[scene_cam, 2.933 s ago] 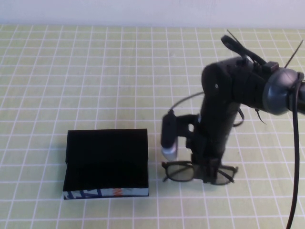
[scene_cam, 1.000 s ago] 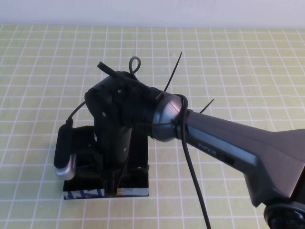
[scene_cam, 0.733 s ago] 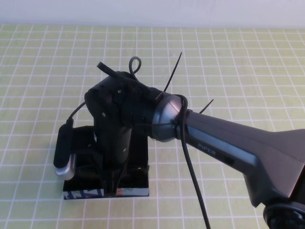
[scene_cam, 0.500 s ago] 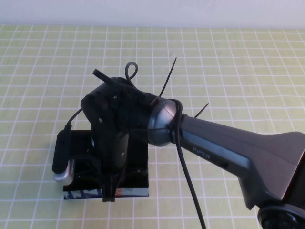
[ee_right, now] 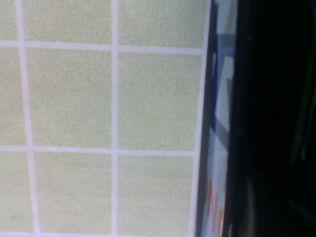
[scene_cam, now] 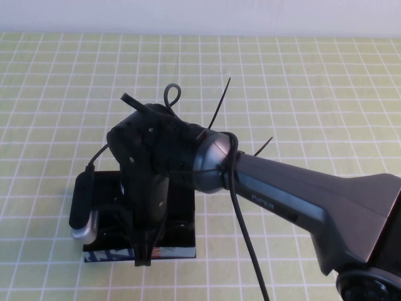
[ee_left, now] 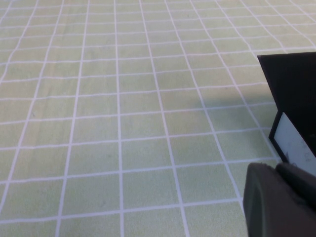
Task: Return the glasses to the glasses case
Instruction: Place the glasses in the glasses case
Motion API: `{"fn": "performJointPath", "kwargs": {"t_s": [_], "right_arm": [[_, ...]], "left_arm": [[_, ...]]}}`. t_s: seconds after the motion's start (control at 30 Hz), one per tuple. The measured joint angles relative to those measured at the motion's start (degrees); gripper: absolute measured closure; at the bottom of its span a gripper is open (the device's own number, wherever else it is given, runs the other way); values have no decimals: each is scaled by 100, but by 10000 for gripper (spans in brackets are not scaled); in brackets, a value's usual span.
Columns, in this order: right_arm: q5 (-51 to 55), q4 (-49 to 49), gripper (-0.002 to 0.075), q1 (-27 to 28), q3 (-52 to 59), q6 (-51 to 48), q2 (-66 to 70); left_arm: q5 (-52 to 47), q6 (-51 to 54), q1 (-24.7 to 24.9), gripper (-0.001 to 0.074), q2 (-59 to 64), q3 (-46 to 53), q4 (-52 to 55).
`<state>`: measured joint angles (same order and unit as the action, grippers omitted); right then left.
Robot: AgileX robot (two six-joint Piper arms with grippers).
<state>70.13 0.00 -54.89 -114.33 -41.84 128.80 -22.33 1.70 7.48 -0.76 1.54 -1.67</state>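
Right claw (scene_cam: 143,257) is down in the black box-shaped glasses case (scene_cam: 178,235) with patterned front edge, placing step; can't tell its grip, black plastic glasses hidden underneath; left claw (ee_left: 276,202) parked nearby.

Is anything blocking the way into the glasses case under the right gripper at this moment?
Nothing visible does. The right gripper is low over the open glasses case at its patterned front edge; the arm hides the inside. The left gripper sits off to the side.
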Motion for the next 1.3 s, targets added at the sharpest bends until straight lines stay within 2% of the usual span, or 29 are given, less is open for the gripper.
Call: {"fn": "performJointPath", "kwargs": {"t_s": [1.3], "right_arm": [[-8,-177,666,-105,0,297,-74]], "left_arm": [[0,0,0,738,0,0,0]]}}
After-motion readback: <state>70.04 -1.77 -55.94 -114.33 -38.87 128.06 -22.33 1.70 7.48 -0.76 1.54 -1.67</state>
